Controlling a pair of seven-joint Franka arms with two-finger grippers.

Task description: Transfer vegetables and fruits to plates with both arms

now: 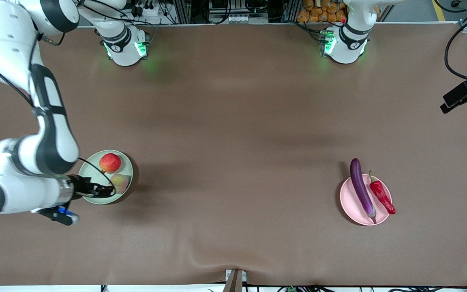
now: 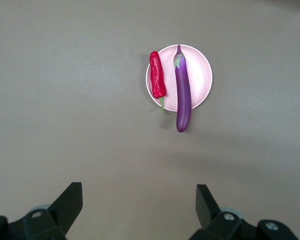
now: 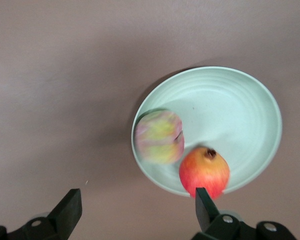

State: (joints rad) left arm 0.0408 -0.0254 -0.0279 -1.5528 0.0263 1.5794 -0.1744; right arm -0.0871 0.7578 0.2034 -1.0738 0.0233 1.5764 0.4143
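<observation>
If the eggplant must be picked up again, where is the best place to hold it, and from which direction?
Probably at the middle of the eggplant, coming from above, fingers across its width. It lies flat on the pink plate, overhanging the rim, with the chili close beside it.

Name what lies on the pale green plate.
Two fruits: the red fruit and the yellow-green fruit on the green plate. The right gripper covers part of its rim.

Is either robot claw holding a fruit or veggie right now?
No. The right claw is open over the green plate, gripping nothing. The left claw is open high above the pink plate, also empty.
</observation>
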